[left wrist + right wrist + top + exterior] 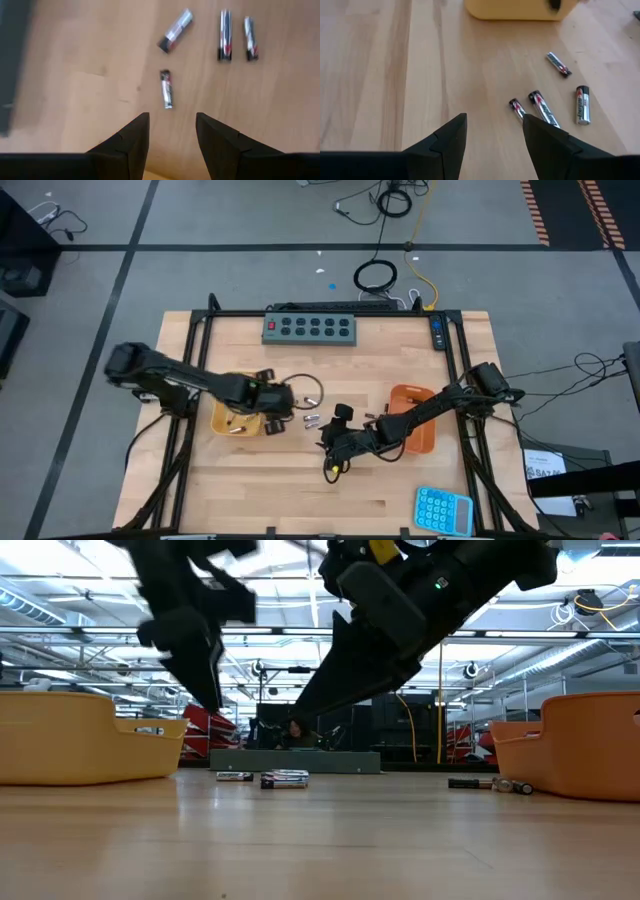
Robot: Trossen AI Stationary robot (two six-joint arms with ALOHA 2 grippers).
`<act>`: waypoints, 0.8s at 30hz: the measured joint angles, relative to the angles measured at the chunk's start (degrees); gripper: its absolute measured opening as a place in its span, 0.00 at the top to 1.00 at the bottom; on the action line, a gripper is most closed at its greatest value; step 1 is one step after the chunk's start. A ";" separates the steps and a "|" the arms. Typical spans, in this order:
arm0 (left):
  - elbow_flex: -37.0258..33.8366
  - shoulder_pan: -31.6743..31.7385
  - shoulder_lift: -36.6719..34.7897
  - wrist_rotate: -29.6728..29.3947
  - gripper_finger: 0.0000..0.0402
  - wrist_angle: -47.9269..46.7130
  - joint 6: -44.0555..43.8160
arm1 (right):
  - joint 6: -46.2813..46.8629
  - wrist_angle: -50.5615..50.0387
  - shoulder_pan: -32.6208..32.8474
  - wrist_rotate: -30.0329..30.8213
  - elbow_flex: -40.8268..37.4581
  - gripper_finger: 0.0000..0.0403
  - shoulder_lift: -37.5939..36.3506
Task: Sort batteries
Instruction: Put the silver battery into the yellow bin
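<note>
Several small silver-and-black batteries lie flat on the wooden table between two trays, the yellow left tray and the orange right tray. My left gripper hovers open just right of the left tray, with one battery on the table ahead of its fingertips and others farther off. My right gripper hangs open over the table's middle; batteries lie beside its one finger, none between the fingers. The left tray shows beyond them. In the low view the batteries lie on their sides.
A grey switch box lies along the table's far edge. A blue calculator sits at the near right corner. A looped cable lies behind the batteries. Bare wood stretches along the near edge.
</note>
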 joint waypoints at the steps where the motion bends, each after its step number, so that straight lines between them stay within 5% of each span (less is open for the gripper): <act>1: 0.89 0.78 2.02 1.33 0.57 -0.26 1.02 | 0.46 0.22 0.12 0.14 0.00 0.54 0.04; 7: 2.47 4.68 8.88 1.89 0.57 2.96 7.66 | 0.49 -0.07 2.19 2.92 0.00 0.54 0.17; 24: 2.60 10.21 10.73 11.52 0.57 17.59 27.86 | 1.79 -7.49 3.14 2.60 0.00 0.54 -2.36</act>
